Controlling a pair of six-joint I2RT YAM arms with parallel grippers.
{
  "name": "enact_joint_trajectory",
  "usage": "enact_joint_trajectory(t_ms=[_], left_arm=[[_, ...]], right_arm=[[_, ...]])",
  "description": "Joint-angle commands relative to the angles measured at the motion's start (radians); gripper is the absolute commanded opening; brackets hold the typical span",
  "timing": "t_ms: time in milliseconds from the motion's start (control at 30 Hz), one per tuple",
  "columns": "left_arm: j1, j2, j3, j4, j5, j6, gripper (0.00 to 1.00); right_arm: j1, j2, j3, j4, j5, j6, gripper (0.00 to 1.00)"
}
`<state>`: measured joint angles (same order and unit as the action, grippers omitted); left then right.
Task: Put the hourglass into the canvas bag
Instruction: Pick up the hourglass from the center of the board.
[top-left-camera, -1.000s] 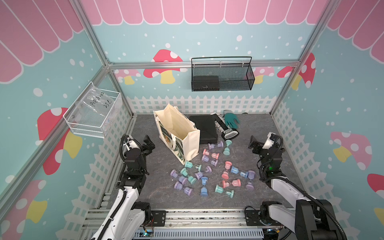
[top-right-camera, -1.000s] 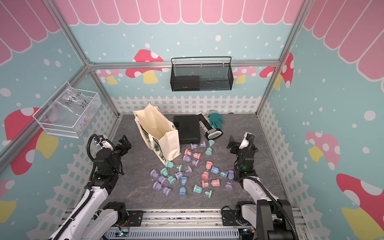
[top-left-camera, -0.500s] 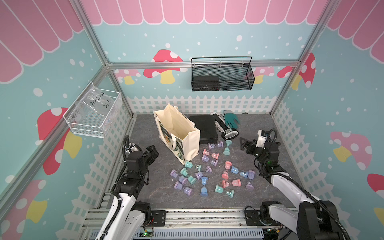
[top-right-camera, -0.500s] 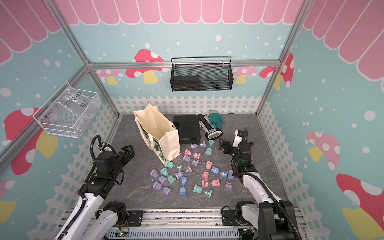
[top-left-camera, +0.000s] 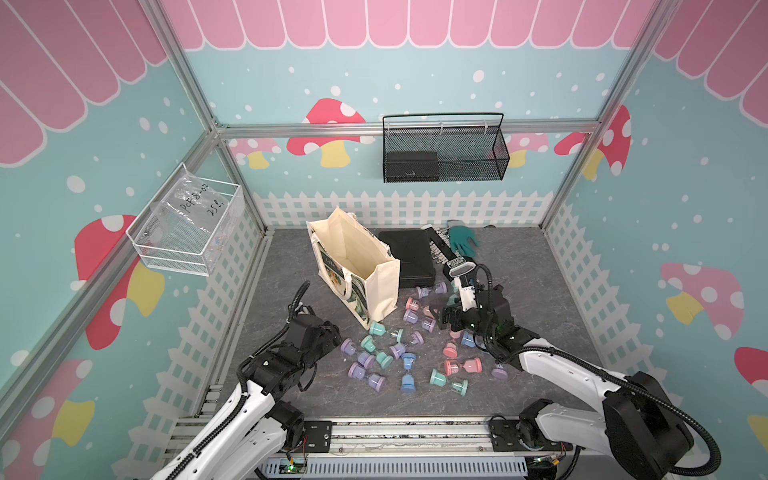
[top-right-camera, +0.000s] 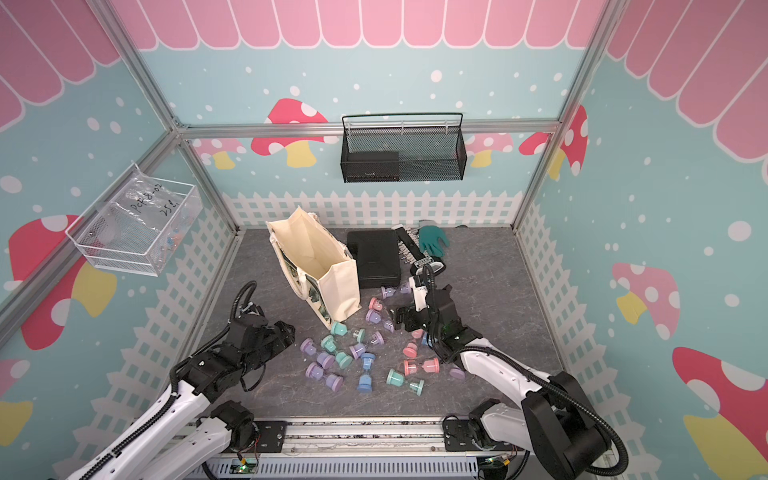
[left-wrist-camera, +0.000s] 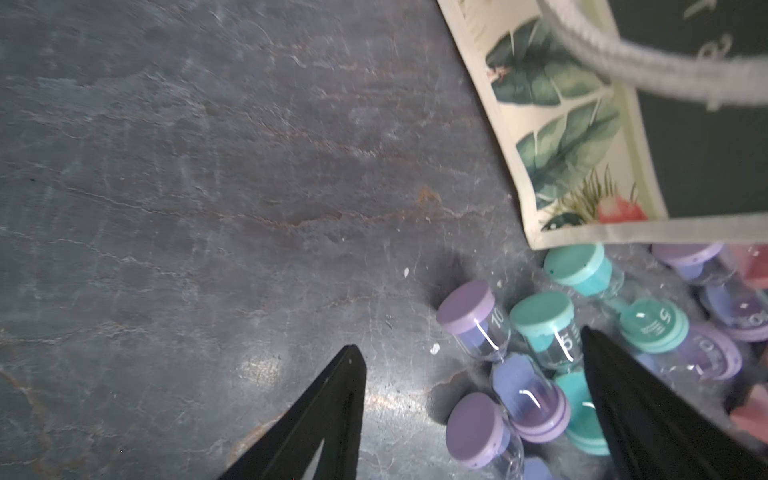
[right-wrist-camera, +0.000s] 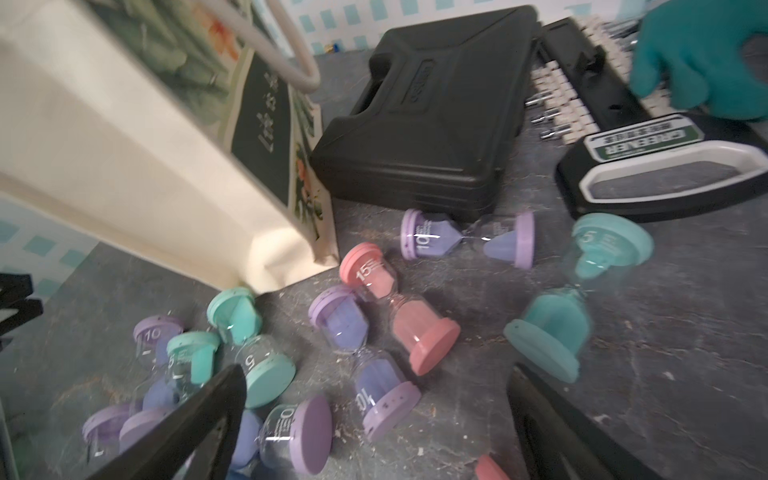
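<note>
Hourglasses (top-left-camera: 377, 329): loose on floor (top-left-camera: 519, 266) at bag's (top-left-camera: 380, 286) five o'clock, none seen inside. Left gripper (left-wrist-camera: 468, 338) and right gripper (right-wrist-camera: 376, 374): jaws apart, empty, low over them. Risk: pinching two crowded neighbours together, or glass rolling out of grip; nudging bag over.

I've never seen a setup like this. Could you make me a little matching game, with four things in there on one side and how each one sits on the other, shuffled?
Things:
1. canvas bag
2. black case
3. glove
4. wire basket

States:
A. hanging on the back wall
B. standing upright, mouth open
C. closed, lying flat beside the bag
D. teal, lying near the back fence

Pairs: 1-B, 2-C, 3-D, 4-A
</note>
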<state>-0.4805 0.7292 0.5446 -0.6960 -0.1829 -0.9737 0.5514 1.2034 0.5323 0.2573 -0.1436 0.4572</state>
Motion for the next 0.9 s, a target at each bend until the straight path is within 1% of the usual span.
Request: enact_joint_trajectory(t_ms=[0,100,200,267,333,567,700,867], left_arm=[[-0.057,0.043,0.028,-0.046,-0.027,-0.097,0.82],[-0.105,0.085,0.034,-0.044,-0.043,-0.126,0.81],[-0.131,0.122,0.032,-0.045,-0.068,-0.154,0.81],[-0.138,0.138,0.024,-0.019,-0.071,-0.173,0.8],[-0.146,0.153,0.015,0.029,-0.067,-0.172,0.79],[-0.154,0.242,0.015,0.105,-0.078,-0.17,0.76],[-0.155,0.31,0.028,0.128,-0.09,-0.161,0.75],[-0.16,0.381,0.013,0.188,-0.074,-0.176,0.72]], right_arm=[[0.075,0.021,0.032,-0.047,0.047,-0.045,1.0],[0.123,0.039,0.041,-0.059,0.022,-0.052,1.0],[0.155,0.064,0.05,-0.06,0.012,-0.061,1.0],[0.171,0.083,0.067,-0.071,0.003,-0.072,1.0],[0.193,0.097,0.075,-0.066,-0.012,-0.094,0.99],[0.243,0.144,0.082,-0.017,-0.071,-0.154,0.99],[0.266,0.16,0.078,0.016,-0.084,-0.179,0.99],[0.28,0.153,0.056,0.068,-0.085,-0.189,1.0]])
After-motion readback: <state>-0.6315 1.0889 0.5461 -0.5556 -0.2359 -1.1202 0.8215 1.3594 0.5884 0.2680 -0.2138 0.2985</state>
